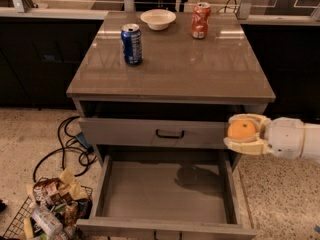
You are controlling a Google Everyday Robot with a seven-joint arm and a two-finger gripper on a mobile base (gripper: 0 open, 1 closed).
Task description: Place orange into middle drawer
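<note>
My gripper [234, 131] reaches in from the right edge and is shut on the orange [242, 129], a small round bright fruit held between the cream fingers [248, 147]. It hangs just above the right wall of the middle drawer [165, 194], which is pulled fully out below, with a flat bare floor and a shadow near its back right. The orange is level with the closed drawer front above, to the right of its black bar handle [169, 134].
On the cabinet top [175, 71] stand a blue soda can [132, 44], a white bowl [158, 19] and a red-orange soda can [200, 20]. Black cables [65, 149] and a wire basket of trash [47, 211] lie on the floor at left.
</note>
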